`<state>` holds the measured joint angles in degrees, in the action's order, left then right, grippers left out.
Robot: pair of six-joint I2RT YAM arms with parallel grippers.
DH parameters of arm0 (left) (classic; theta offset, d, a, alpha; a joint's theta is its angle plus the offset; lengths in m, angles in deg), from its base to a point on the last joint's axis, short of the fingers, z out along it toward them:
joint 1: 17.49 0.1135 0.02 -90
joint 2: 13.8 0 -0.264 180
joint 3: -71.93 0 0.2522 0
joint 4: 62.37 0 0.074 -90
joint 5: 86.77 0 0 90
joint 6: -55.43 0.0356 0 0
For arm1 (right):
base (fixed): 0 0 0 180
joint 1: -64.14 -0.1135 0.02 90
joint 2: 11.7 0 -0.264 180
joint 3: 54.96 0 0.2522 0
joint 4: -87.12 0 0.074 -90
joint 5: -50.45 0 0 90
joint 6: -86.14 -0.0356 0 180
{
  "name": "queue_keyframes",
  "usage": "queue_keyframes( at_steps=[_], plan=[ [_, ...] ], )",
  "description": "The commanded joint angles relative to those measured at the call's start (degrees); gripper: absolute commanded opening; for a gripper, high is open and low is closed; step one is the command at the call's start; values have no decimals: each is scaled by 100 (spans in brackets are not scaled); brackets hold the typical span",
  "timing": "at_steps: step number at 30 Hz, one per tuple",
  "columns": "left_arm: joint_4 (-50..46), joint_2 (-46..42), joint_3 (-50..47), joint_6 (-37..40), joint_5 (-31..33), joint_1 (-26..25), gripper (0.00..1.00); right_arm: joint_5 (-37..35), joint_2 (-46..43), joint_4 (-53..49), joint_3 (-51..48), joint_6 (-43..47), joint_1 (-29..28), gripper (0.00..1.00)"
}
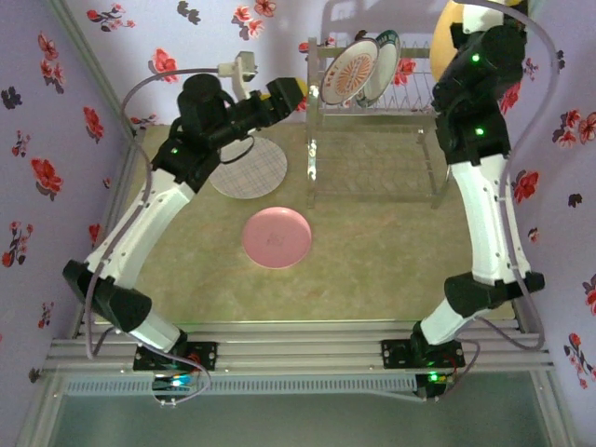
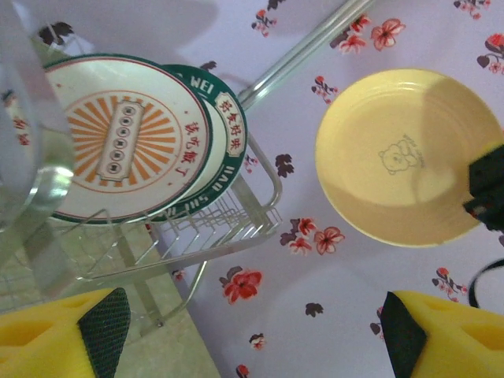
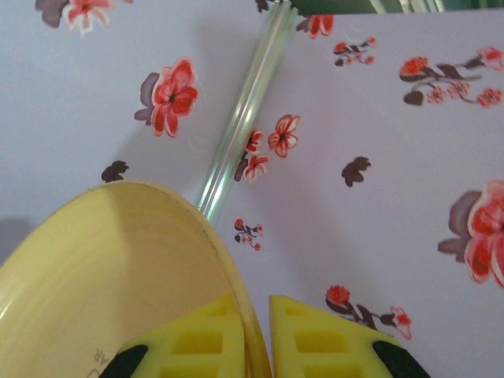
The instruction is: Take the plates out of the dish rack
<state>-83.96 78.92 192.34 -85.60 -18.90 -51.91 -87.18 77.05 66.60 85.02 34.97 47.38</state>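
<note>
The dish rack (image 1: 414,90) stands at the back of the table and holds two upright plates: an orange-rayed white plate (image 1: 349,73) and a teal-rimmed plate (image 1: 383,58) behind it. My right gripper (image 3: 260,339) is shut on the rim of a yellow plate (image 3: 102,276), which hangs in the air to the right of the rack (image 2: 236,228), near the back wall (image 1: 445,37). My left gripper (image 2: 256,335) (image 1: 284,93) is open and empty, left of the rack, facing its plates (image 2: 118,142). A pink plate (image 1: 277,237) and a cream speckled plate (image 1: 249,168) lie flat on the table.
Floral-papered walls close in the back and both sides. A white device (image 1: 237,67) sits at the back left, beside the left arm's wrist. The rack stands on tall legs (image 1: 312,168) with bare beige table (image 1: 372,261) beneath and in front of it.
</note>
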Motion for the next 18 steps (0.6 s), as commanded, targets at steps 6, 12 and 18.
queue_keyframes(
  at_steps=[6,12,18],
  plan=[
    [-320,881,1303,385,-186,-423,86,1023,-914,-1632,-312,-2686,39,0],
    [-491,1371,1975,433,-221,-584,86,2268,-1368,-1716,-1043,-3947,41,0],
    [-655,1502,2136,498,-174,-628,84,3130,-1371,-1660,-1273,-4645,41,0]
  ],
)
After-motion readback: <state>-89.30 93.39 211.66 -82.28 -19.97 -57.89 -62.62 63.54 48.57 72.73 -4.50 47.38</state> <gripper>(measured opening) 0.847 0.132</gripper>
